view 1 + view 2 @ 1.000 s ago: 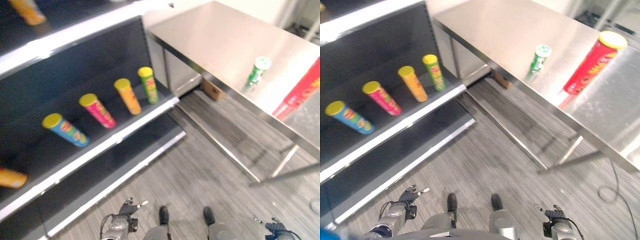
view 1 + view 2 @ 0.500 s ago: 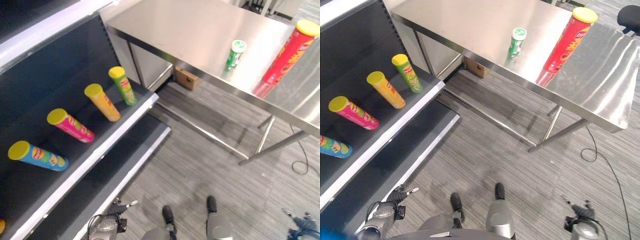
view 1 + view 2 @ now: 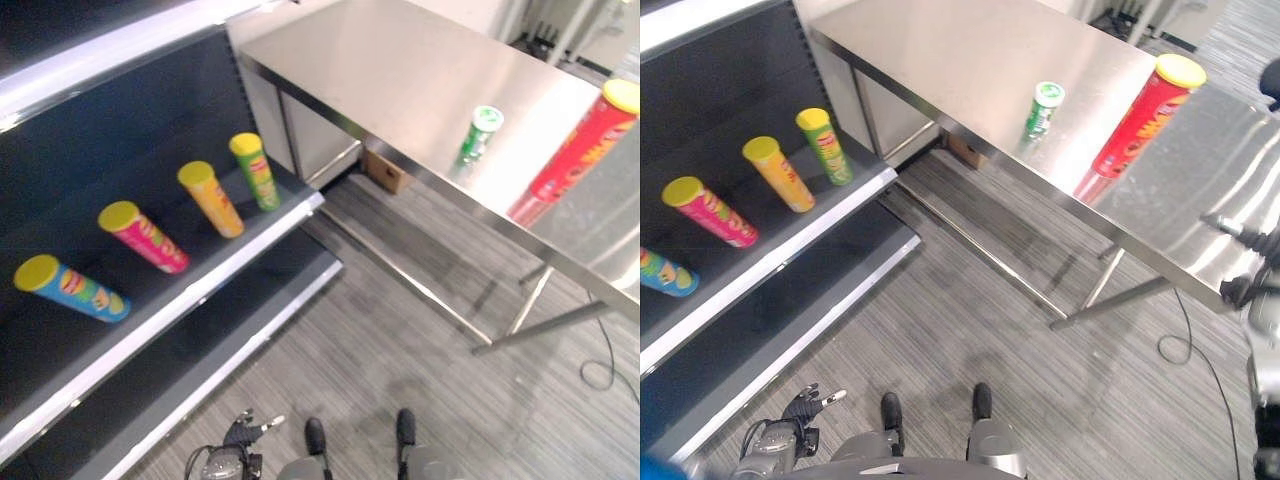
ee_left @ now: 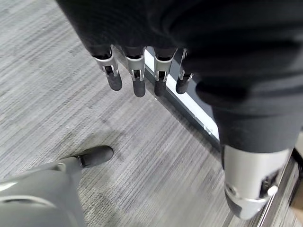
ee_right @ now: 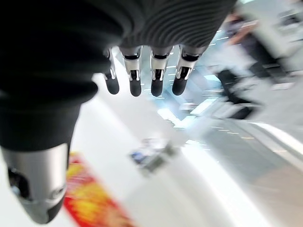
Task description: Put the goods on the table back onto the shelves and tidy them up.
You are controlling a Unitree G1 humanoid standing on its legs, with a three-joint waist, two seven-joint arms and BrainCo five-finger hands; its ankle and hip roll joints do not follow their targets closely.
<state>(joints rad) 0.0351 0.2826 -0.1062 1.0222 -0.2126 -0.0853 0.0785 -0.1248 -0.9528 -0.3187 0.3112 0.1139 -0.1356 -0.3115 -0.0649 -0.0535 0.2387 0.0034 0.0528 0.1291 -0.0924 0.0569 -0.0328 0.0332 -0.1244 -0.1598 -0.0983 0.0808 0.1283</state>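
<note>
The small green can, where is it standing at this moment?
The small green can stands upright on the steel table, near its front edge, left of the tall red tube with a yellow lid, in both eye views.

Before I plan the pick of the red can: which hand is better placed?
Right. The right hand is raised, open, at the table edge near the red can; the left hand hangs low by the shelf.

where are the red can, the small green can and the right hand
red can [image 3: 1145, 120], right eye view, middle of its side
small green can [image 3: 1042, 110], right eye view, middle of its side
right hand [image 5: 142, 71], right wrist view, on one of its straight fingers
</note>
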